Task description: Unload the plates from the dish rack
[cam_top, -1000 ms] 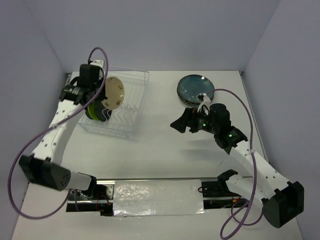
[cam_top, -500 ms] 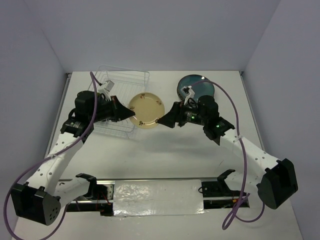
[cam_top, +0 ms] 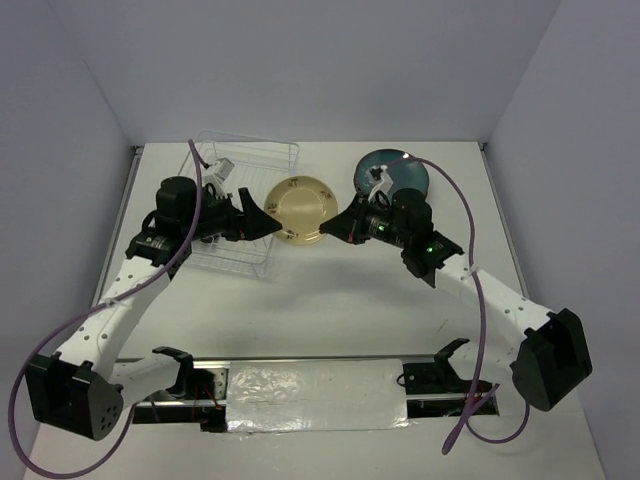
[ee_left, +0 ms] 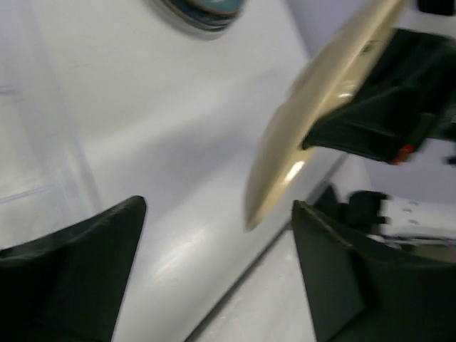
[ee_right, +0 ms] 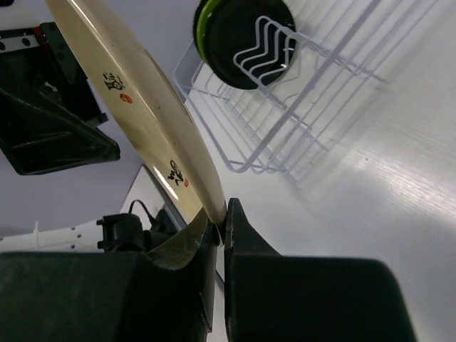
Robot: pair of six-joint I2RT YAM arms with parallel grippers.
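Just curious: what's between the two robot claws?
A cream plate, its rim pinched by the right claw; the left claw stands open beside it. The overhead view shows this.

Cream plate (cam_top: pixel 302 209) handed over: right gripper (cam_top: pixel 340 228) has clamped its rim; left gripper (cam_top: pixel 264 228) has let go, plate now just ahead of its spread jaws.

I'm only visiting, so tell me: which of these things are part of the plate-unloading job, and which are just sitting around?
Part of the job:
- cream plate, clamped in the right gripper
- left gripper, open
- dish rack
- dark plates standing in it
- stack of plates already unloaded

Just lying about:
- purple cables
- shiny sheet at the near edge
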